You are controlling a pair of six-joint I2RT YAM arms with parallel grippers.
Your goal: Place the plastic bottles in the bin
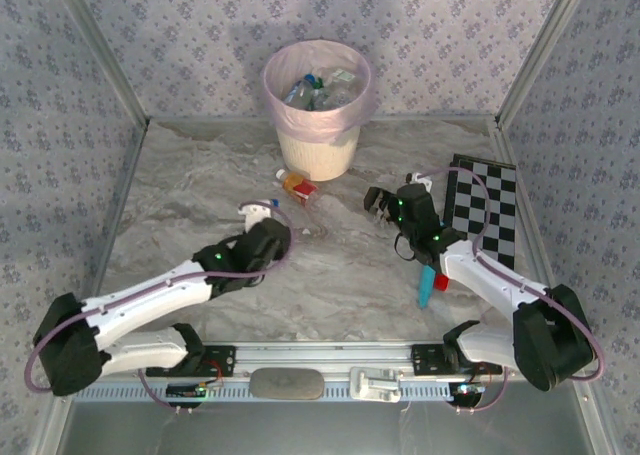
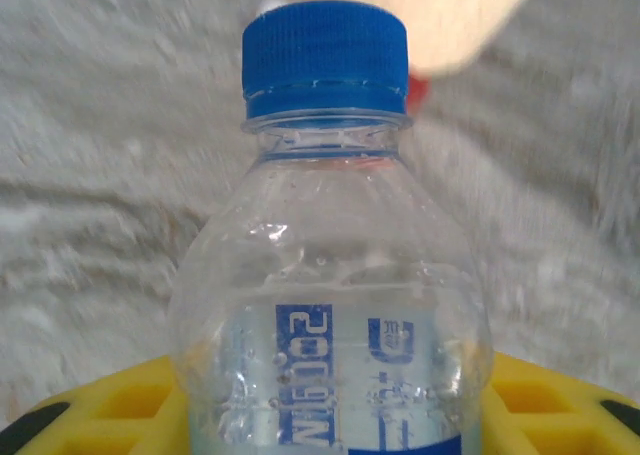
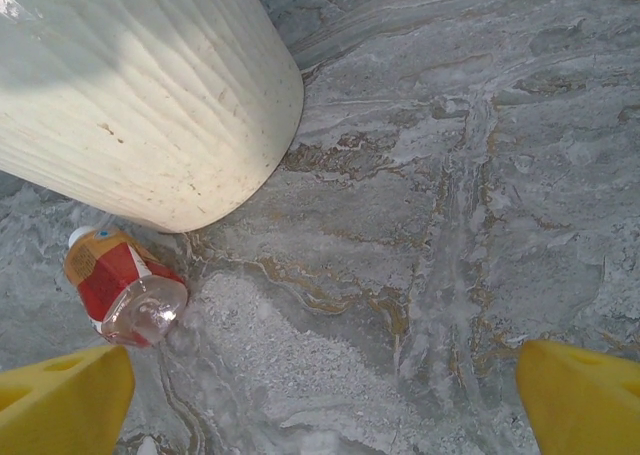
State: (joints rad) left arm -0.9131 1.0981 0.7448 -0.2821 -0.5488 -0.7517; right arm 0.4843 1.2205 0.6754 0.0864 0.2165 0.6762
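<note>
seemingly pinching clear blue-capped plastic bottle (image 2: 330, 275) in left tool (image 1: 260, 218), raised well above surface (image 1: 350, 275), short of round cream bin with pink liner (image 1: 318, 153). squeeze firmly, lift above rim before release. holding right tool (image 3: 320, 405) spread wide above orange-red labelled bottle (image 3: 125, 285) beside bin.

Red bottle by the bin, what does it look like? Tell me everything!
The red bottle is small and made of clear plastic, with a red and orange label and a white cap. It lies on its side on the grey marbled table, cap end toward the bin, right beside its cream wall. Whether they touch is hard to tell.
</note>
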